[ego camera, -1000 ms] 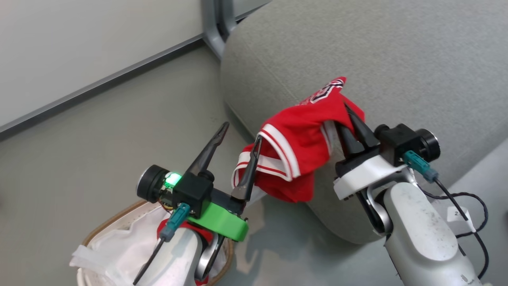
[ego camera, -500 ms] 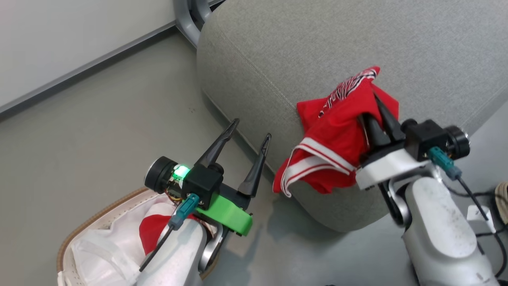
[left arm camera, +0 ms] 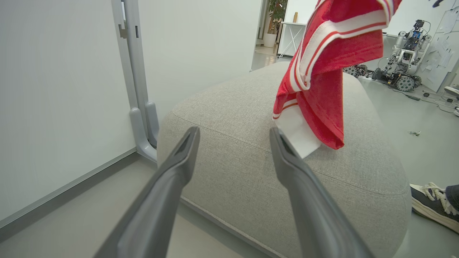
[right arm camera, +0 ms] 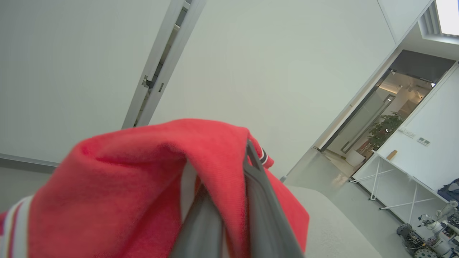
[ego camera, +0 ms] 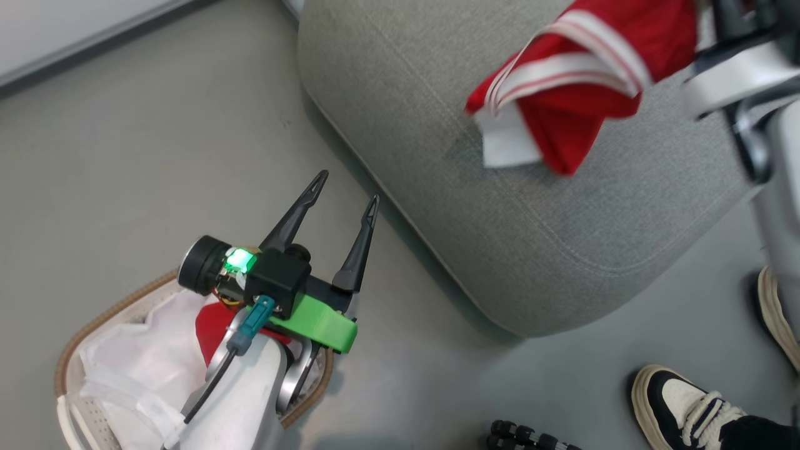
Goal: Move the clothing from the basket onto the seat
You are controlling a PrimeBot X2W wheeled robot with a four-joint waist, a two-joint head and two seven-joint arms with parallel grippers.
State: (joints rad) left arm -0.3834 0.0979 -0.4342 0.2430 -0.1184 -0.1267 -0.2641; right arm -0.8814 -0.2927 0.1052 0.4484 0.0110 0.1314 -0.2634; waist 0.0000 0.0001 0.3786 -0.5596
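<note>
Red jersey (ego camera: 575, 119) in clamped right gripper (right arm camera: 226, 172)

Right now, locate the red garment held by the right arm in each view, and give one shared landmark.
Head view: red garment at the top right, hanging above the seat.
Left wrist view: red garment at the top, right of centre, over the seat.
Right wrist view: red garment across the bottom, left to centre; seat lower right.
Shared landmark: the seat.

no readable text, labels or numbers
</note>
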